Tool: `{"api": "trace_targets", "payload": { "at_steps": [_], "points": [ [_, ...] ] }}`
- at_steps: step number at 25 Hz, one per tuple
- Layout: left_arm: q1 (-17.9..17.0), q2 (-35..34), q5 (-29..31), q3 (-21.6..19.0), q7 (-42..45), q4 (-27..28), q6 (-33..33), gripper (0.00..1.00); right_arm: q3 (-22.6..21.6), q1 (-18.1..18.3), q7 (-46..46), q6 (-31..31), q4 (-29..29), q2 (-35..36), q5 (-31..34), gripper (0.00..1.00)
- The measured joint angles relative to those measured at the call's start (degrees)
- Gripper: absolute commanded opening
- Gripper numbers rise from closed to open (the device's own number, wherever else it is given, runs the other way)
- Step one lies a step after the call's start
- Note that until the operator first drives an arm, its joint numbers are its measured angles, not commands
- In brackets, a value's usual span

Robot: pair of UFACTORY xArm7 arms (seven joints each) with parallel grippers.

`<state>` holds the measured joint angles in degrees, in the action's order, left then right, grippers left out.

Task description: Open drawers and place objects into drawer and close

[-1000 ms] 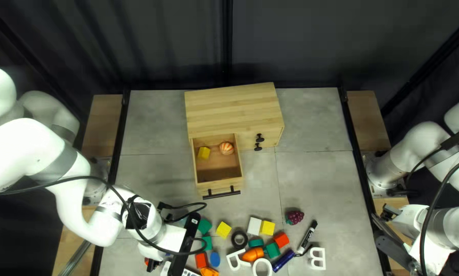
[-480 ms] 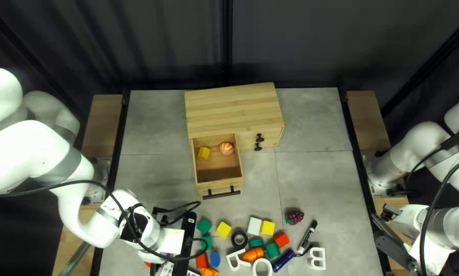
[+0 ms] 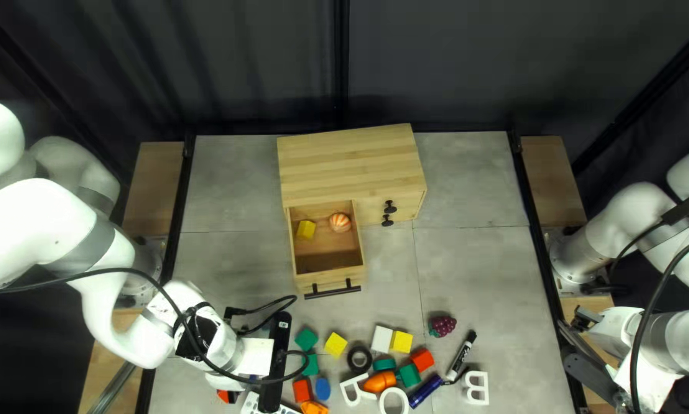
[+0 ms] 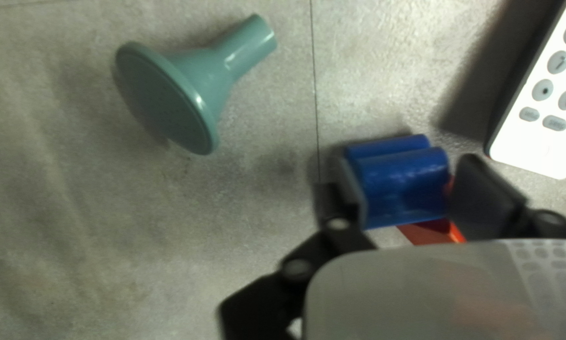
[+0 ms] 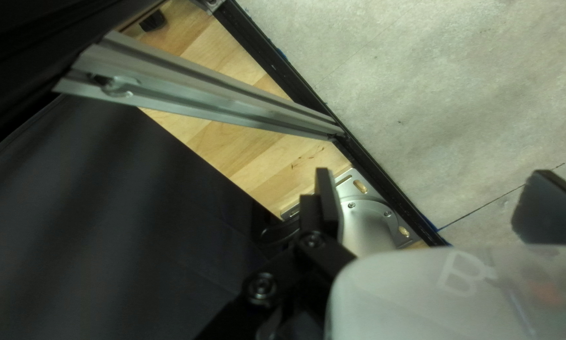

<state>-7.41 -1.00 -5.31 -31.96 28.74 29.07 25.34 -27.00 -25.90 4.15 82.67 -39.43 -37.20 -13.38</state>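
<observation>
Drawer open and partly filled; a blue piece in hand, closing to be done.
The left gripper (image 4: pixel 404 189) is narrowed on the blue piece (image 4: pixel 399 179), apparently gripped, though its blurred fingertips leave slight doubt; the right gripper (image 5: pixel 424 201) is wide and holds nothing. Rightward of the left hand and toward the table's far edge, the pulled-out drawer (image 3: pixel 328 274) holds a yellow block (image 3: pixel 306 229) and a striped ball (image 3: pixel 340 222). Loading the blue piece and shutting the drawer likely remain; more toys (image 3: pixel 335 344) lie to that hand's right, possibly also meant for it.
</observation>
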Motion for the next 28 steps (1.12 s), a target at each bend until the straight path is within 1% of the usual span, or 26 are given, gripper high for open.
{"api": "trace_targets", "payload": {
  "at_steps": [3,6,9,13,16,19,22,23,24,26,28],
  "points": [
    [-0.01,-2.88,-0.89,0.42,-1.04,0.96,4.06,0.00,0.00,0.00,0.00,0.00,0.00,0.00,0.00,1.00],
    [0.21,-6.80,-1.17,1.41,-2.24,2.58,10.04,0.00,0.00,0.00,0.00,0.00,0.00,0.00,0.00,1.00],
    [1.24,-11.08,0.74,2.35,-2.71,5.10,17.24,0.00,0.00,0.00,0.00,0.00,0.00,0.00,0.00,1.00],
    [4.58,-17.17,7.82,3.47,-3.55,10.05,27.20,0.00,0.00,0.00,0.00,0.00,0.00,0.00,0.00,1.00],
    [7.68,-18.96,14.00,4.62,-5.91,14.71,32.17,0.00,0.00,0.00,0.00,0.00,0.00,0.00,0.00,1.00],
    [11.12,-17.60,20.91,5.72,-8.54,19.60,34.61,0.00,0.00,0.00,0.00,0.00,0.00,0.00,0.00,1.00],
    [14.32,-14.52,28.17,6.69,-9.47,22.31,33.95,0.00,0.00,0.00,0.00,0.00,0.00,0.00,0.00,1.00],
    [15.33,-13.27,30.82,7.04,-9.24,22.77,32.84,0.57,0.00,0.00,0.00,0.00,0.00,0.00,0.00,1.00],
    [16.37,-11.85,33.59,7.43,-8.46,22.99,31.22,1.00,0.00,0.00,0.00,0.00,0.00,0.00,0.00,1.00],
    [17.89,-9.46,37.66,8.06,-5.87,22.92,27.70,1.00,0.00,0.00,0.00,0.00,0.00,0.00,0.00,1.00],
    [18.87,-7.73,40.36,8.46,-2.75,22.19,24.49,1.00,0.00,0.00,0.00,0.00,0.00,0.00,0.00,1.00]
  ]
}}
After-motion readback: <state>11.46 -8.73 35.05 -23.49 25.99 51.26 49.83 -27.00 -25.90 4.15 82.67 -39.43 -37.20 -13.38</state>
